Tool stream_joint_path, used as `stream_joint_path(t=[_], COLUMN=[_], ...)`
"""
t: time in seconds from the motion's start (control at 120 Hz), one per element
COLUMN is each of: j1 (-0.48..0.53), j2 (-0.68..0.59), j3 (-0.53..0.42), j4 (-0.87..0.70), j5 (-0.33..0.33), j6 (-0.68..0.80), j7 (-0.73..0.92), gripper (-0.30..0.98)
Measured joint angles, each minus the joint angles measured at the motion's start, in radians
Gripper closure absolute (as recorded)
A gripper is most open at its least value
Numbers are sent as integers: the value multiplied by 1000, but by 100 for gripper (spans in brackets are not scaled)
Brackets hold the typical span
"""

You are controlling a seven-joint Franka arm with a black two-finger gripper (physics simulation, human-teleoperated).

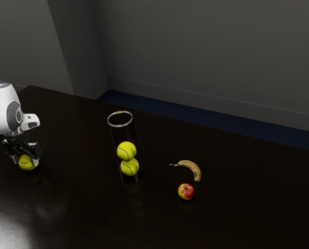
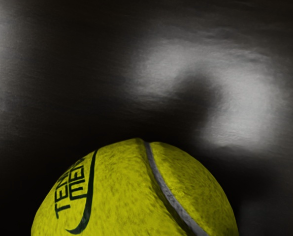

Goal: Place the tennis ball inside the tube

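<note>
At the exterior view's left, the black gripper is low over the table, around the upper part of a yellow tennis ball. Whether it grips this ball or only surrounds it cannot be made out. In the wrist view the same tennis ball looms large at the lower edge, with dark lettering and a pale seam. A clear tube with a bright rim stands upright near the middle of the exterior view. Two tennis balls are stacked inside it, the upper ball resting on the lower ball.
Toward the exterior view's right of the tube lie a banana and a red and yellow apple on the dark glossy table. A stretch of table separates the gripper from the tube. A grey wall rises beyond the table.
</note>
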Motion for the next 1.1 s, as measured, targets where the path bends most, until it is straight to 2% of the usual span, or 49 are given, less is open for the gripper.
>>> stream_joint_path(t=[0.433, 0.633, 0.95, 1.1], j1=[0, 0, -3, -19], j2=[37, 37, 17, -74], j3=[-1, -2, -1, -1], j4=[5, 4, 1, 17], j5=[-16, -27, -12, 3], j6=[52, 60, 64, 42], j7=[31, 39, 29, 16], gripper=[5, 26, 43, 47])
